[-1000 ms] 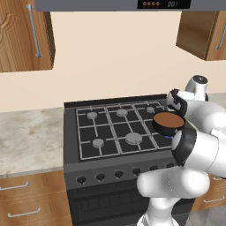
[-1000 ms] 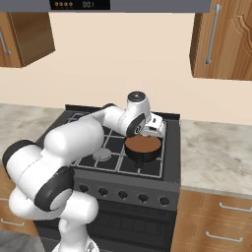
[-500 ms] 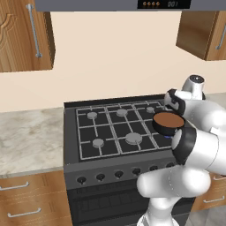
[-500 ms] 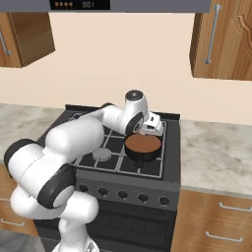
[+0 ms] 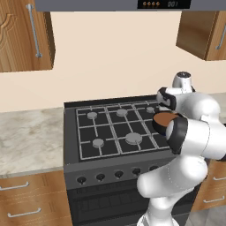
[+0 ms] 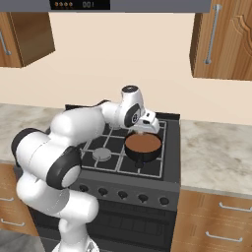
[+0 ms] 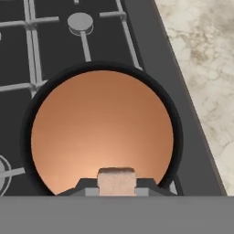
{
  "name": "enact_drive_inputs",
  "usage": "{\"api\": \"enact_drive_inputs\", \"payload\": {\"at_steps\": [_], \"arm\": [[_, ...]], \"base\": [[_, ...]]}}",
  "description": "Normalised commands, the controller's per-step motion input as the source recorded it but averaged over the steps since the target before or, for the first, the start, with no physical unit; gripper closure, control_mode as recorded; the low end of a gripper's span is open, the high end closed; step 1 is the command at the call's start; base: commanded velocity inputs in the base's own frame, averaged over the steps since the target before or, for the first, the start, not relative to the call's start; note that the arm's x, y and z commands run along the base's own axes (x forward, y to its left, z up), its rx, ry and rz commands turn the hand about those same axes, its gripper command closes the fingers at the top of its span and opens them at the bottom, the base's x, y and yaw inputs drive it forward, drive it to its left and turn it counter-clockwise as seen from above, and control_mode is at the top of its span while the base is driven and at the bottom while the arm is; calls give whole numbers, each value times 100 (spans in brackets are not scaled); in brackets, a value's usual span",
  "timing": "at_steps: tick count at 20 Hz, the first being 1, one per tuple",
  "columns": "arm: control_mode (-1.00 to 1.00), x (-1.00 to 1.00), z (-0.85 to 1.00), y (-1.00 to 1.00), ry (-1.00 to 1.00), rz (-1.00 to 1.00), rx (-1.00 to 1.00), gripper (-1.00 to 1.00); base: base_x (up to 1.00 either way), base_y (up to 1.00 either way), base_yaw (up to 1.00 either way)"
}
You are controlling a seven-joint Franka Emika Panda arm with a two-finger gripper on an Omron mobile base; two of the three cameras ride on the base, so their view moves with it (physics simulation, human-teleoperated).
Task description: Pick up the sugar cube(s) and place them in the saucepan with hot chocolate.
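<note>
We see the gripper (image 7: 117, 188) clenched narrowly on a sugar cube (image 7: 117, 180), its dark fingers (image 7: 84, 186) pressed against the cube's two sides. The cube hangs directly above the saucepan with hot chocolate (image 7: 101, 131), over the near edge of the orange-brown liquid. The pan sits on the stove (image 6: 170, 172), on the front burner nearest the marble counter (image 6: 216, 152). We note a lit display on the range hood (image 5: 152, 4).

My saucepan (image 6: 143, 144) of hot chocolate sits on the stove (image 6: 101, 172), on the front burner by the counter (image 6: 216, 152).
</note>
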Motion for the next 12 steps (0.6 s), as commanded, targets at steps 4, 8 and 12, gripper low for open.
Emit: {"api": "enact_drive_inputs", "payload": {"at_steps": [4,8,12], "arm": [[-100,1,0,3,1,1,0,100],[-100,18,0,1,-1,7,0,100],[-100,30,-1,1,0,7,0,100]], "base": [[0,0,0],[0,0,0],[0,0,0]]}}
